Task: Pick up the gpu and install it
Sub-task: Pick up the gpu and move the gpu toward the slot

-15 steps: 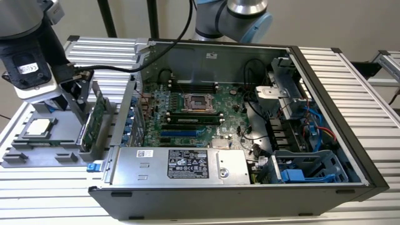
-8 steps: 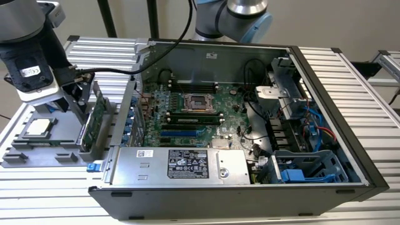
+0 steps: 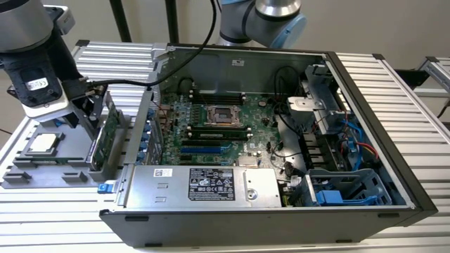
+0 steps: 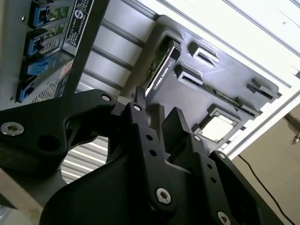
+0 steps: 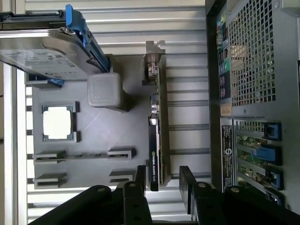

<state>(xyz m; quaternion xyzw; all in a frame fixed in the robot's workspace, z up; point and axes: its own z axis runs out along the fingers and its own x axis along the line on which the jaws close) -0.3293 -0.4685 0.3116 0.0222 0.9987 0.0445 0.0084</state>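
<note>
The gpu [image 3: 105, 132] stands on edge in a slot of the grey holder tray [image 3: 42, 176], on the exterior view's left beside the open computer case. Its green board and black cooler face show in both wrist views [image 5: 157, 136] [image 4: 161, 70]. My gripper [image 3: 86, 108] hangs just above the card's middle. It is open, with one black finger on each side of the card and a gap to it on both sides [image 5: 164, 180] [image 4: 157, 112].
The tray [image 5: 93, 136] also holds a square silver CPU chip [image 5: 58, 123] [image 3: 43, 143] and a silver hard drive with blue rails [image 5: 47, 56]. The open case [image 3: 365, 105] shows its motherboard [image 3: 211, 132], blue slots [image 3: 200, 150] and power supply [image 3: 211, 184]. The case wall stands close beside the card.
</note>
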